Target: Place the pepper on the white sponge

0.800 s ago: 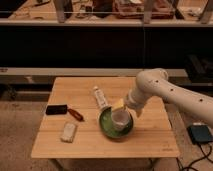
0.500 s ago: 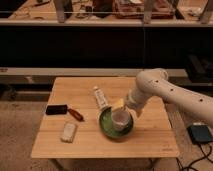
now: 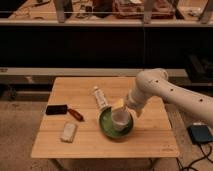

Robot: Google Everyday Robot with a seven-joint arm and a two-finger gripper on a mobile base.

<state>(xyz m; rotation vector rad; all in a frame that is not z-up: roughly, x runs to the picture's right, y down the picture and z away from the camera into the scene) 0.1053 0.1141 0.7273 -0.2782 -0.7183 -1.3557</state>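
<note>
Gripper (image 3: 120,118) over green bowl (image 3: 105,128); open. Pepper (image 3: 76,114) beside black block (image 3: 56,109), apart from white sponge (image 3: 68,132).

White rounded arm (image 3: 167,91), small dark dots; pale pincer (image 3: 120,118) over green bowl (image 3: 104,126).

1. The pepper (image 3: 76,114) is laid just right of the block (image 3: 56,109) — the sponge (image 3: 68,132) is set in front.
2. The gripper (image 3: 121,115) is held over the bowl (image 3: 107,130), right of the tube (image 3: 100,97).

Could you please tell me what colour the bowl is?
The bowl is green, seen in the camera view; the gripper sits over it.
</note>
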